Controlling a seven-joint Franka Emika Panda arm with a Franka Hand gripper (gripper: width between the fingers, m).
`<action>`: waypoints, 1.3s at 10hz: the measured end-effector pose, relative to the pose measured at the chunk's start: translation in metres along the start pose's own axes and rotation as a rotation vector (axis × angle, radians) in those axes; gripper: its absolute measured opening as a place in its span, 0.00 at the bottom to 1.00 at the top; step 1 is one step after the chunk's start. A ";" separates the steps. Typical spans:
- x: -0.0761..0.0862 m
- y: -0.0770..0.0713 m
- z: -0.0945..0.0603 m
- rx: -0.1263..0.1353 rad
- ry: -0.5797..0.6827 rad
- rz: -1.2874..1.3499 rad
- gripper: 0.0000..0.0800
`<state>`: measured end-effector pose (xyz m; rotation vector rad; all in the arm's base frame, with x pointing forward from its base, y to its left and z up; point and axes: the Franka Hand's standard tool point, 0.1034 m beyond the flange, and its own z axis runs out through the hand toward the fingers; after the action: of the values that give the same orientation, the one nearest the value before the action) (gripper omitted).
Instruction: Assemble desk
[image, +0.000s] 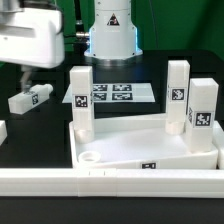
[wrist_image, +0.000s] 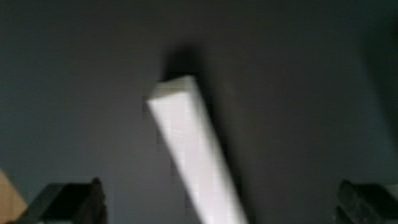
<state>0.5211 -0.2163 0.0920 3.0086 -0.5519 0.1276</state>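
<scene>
The white desk top (image: 140, 148) lies on the black table with three white legs standing upright in its corner sockets: one on the exterior view's left (image: 80, 100) and two on its right (image: 178, 95) (image: 203, 116). A fourth leg (image: 30, 98) lies loose on the table at the left. My gripper (image: 22, 74) hangs just above it. In the wrist view the gripper (wrist_image: 219, 198) is open, with dark fingers (wrist_image: 71, 202) far apart. The blurred white leg (wrist_image: 192, 140) runs between them, touching neither.
The marker board (image: 110, 95) lies flat behind the desk top, in front of the robot base (image: 110, 30). A long white rail (image: 110, 182) runs along the front edge. A small white piece (image: 2, 130) shows at the left edge.
</scene>
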 end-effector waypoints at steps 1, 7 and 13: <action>0.001 -0.005 0.000 0.002 0.001 -0.006 0.81; -0.047 0.036 0.027 0.016 -0.071 0.113 0.81; -0.072 0.036 0.036 0.071 -0.271 0.137 0.81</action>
<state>0.4439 -0.2282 0.0512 3.0748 -0.7925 -0.2628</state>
